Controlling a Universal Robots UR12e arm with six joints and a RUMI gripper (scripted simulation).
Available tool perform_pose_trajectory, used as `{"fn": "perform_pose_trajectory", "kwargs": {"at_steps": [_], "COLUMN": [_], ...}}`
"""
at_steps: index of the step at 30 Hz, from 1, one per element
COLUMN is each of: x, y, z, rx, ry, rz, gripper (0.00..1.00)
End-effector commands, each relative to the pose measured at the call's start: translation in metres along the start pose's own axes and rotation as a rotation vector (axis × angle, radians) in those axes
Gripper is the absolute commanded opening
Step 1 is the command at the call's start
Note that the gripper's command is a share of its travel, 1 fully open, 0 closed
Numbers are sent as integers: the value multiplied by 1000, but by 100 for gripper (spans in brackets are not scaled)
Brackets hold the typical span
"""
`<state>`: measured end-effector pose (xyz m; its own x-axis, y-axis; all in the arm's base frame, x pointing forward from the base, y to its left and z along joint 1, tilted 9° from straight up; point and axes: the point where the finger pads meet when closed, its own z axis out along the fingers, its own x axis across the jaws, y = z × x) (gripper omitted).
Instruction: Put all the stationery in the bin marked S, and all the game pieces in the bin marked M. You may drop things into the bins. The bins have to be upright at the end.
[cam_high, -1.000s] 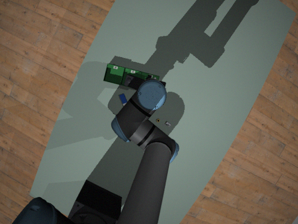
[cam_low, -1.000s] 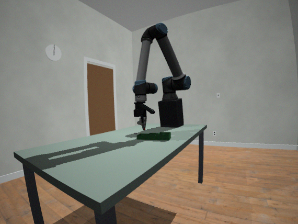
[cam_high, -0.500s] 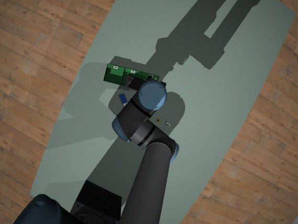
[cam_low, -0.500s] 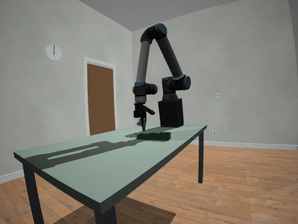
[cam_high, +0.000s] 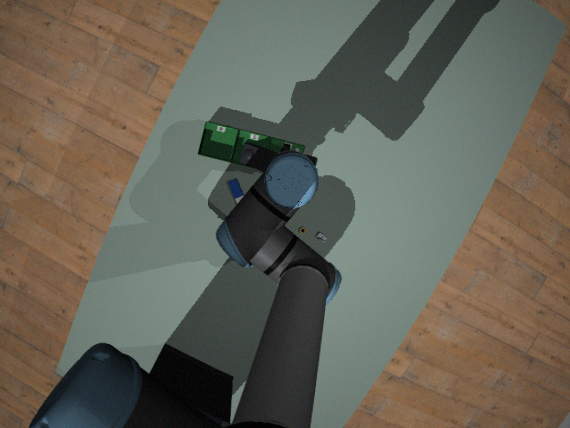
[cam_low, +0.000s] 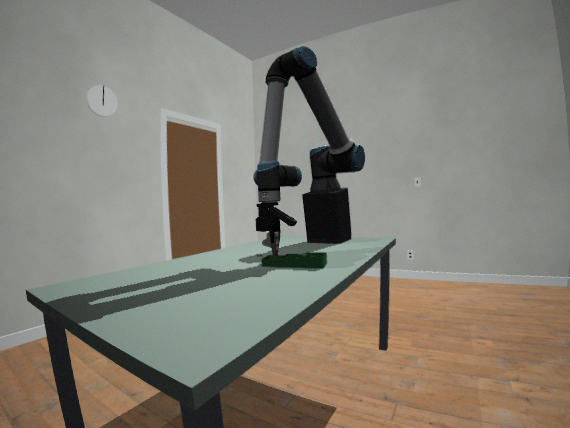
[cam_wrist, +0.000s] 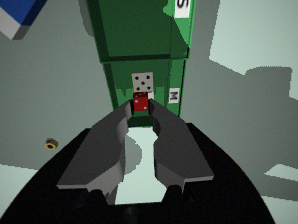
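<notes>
My gripper (cam_wrist: 141, 100) (cam_low: 274, 248) is shut on a small red die (cam_wrist: 140, 102) and holds it just above the near end of the green bin marked M (cam_wrist: 116, 86) (cam_high: 296, 146). A white tile with black dots (cam_wrist: 142, 81) lies inside that bin. The bin marked S (cam_wrist: 135, 30) (cam_high: 261, 140) adjoins it on the far side. A blue and white eraser (cam_wrist: 20, 15) (cam_high: 235, 189) lies on the table beside the bins. In the overhead view the arm hides the gripper and most of bin M.
A third green bin (cam_high: 218, 144) ends the row of bins (cam_low: 300, 260). A small gold ring (cam_wrist: 50, 144) (cam_high: 302, 230) and a small grey-white piece (cam_high: 321, 236) lie on the grey-green table (cam_high: 425, 200) near the arm.
</notes>
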<state>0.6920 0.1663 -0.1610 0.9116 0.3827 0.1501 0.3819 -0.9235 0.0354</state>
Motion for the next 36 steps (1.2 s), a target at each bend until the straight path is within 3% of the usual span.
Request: {"fn": "perform_pose_trajectory", "kwargs": {"at_steps": [1, 20, 21, 36], "x": [1, -1, -1, -1], "y": [0, 2, 2, 2], "z": [8, 11, 11, 11], "rx": [0, 0, 0, 0], "ry": [1, 1, 1, 1], "rz": [0, 0, 0, 0], "gripper": [0, 0, 18, 18]}}
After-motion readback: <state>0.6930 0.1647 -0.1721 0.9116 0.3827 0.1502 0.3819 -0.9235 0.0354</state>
